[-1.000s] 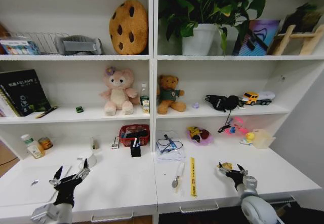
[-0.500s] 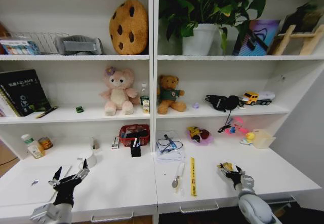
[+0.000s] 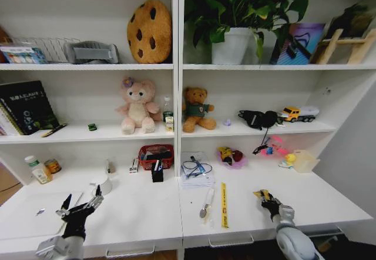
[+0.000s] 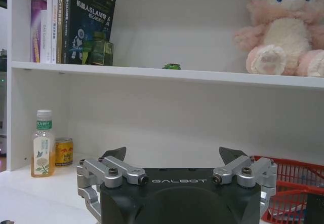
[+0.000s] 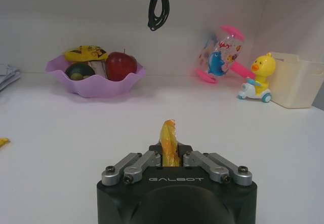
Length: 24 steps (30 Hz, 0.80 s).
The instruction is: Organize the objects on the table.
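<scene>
My right gripper (image 3: pixel 265 197) rests low over the right part of the white table (image 3: pixel 141 213), shut on a small yellow-orange wrapped item (image 5: pixel 168 133) that sticks up between the pads. The left gripper (image 3: pixel 82 200) hovers open over the table's left part, beside a silver laptop (image 3: pixel 32 213), with nothing between its fingers (image 4: pixel 117 153). A yellow ruler (image 3: pixel 223 204) and a spoon (image 3: pixel 207 203) lie mid-table. A tiny green toy car (image 4: pixel 172 66) sits on the shelf above.
A red basket (image 3: pixel 155 155), a black box (image 3: pixel 157 172) and papers with a cable (image 3: pixel 197 172) stand at the back. A purple fruit bowl (image 5: pixel 93 74), a duck toy (image 5: pixel 255 77) and a beige bin (image 5: pixel 298 79) lie beyond the right gripper. A bottle (image 4: pixel 43 143) and a can (image 4: pixel 64 151) stand far left.
The right gripper's fingers, spread around the yellow item a second ago, have shut on it and the arm has moved slightly down. The left gripper has stayed put.
</scene>
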{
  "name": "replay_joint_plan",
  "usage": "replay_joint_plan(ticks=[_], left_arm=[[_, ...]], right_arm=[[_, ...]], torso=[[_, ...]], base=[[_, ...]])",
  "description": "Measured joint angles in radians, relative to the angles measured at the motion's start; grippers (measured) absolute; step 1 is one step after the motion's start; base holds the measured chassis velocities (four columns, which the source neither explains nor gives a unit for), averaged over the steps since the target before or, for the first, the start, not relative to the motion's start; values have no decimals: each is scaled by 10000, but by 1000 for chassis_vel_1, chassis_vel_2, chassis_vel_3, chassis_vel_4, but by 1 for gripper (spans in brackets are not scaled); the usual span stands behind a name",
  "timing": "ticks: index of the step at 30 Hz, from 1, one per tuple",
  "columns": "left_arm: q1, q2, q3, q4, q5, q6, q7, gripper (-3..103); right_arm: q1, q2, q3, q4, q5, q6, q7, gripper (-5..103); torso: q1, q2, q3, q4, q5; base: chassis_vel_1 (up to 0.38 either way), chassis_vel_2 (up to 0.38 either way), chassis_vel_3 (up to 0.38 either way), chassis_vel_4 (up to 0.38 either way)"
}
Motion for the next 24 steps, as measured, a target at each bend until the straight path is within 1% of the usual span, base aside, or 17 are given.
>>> replay_joint_plan(ticks=[1, 3, 4, 5, 8, 10, 12, 14, 15, 18, 19, 20, 21, 23, 24], left_arm=[[-4, 19, 4, 0, 0, 9, -1, 100], [-5, 36, 5, -3, -4, 16, -3, 100], [-4, 44, 4, -9, -10, 23, -3, 100], [4, 64, -10, -27, -25, 29, -3, 100], [13, 67, -14, -32, -27, 29, -3, 100], [40, 58, -17, -61, -29, 30, -5, 100], [50, 52, -15, -66, -29, 30, -5, 100], [76, 49, -12, -93, -27, 32, -4, 100], [76, 49, -12, -93, -27, 32, -4, 100], [140, 70, -47, -122, -27, 38, -7, 100], [140, 70, -47, -122, -27, 38, -7, 100], [162, 81, -53, -129, -27, 41, -10, 100], [162, 81, -53, -129, -27, 41, -10, 100], [192, 89, -58, -137, -21, 73, -29, 100], [192, 89, -58, -137, -21, 73, -29, 100]], right_arm=[[-45, -9, 41, 127, 2, 22, -9, 11], [-81, -26, 78, 272, 5, 29, -9, 11], [-103, -42, 106, 410, 13, 30, -8, 8], [-117, -112, 164, 764, 63, 22, 23, 2], [-96, -154, 184, 906, 79, 6, 46, 2], [321, -435, 164, 1288, 295, -165, 190, 1], [532, -532, 107, 1300, 363, -213, 212, 1], [1240, -805, -204, 1156, 644, -375, 292, 1], [1240, -805, -204, 1156, 644, -375, 292, 1], [2588, -1131, -885, 390, 1018, -437, 207, 1], [2588, -1131, -885, 390, 1018, -437, 207, 1], [3146, -1210, -1212, 12, 1084, -434, 183, 1], [3146, -1210, -1212, 12, 1084, -434, 183, 1], [4310, -1369, -2142, -924, 1120, -337, 91, 1], [4310, -1369, -2142, -924, 1120, -337, 91, 1]], torso=[[0, -1, 0, 0, 0], [0, 0, 0, -1, 0], [0, 0, 0, 0, 0], [0, 0, 0, 0, -1], [-1, 0, 0, 0, -1], [-1, 1, 0, 0, -2], [-1, 0, 0, 2, -3], [-1, 0, 0, 3, 0], [-1, 0, 0, 3, 0], [0, 0, 0, -1, 1], [0, 0, 0, -1, 1], [-1, 0, 1, 0, 0], [-1, 0, 1, 0, 0], [0, -1, 1, 3, 0], [0, -1, 1, 3, 0]], base=[[0, 0, 0, 0], [0, 0, 0, 0], [0, 0, 0, 0], [0, 0, 0, 0], [0, 0, 0, 0], [0, 0, 0, 0], [0, 0, 0, 0], [0, 0, 0, 0], [0, 0, 0, 0], [0, 0, 0, 0], [0, 0, 0, 0], [0, 0, 0, 0], [0, 0, 0, 0], [0, 0, 0, 0], [0, 0, 0, 0]])
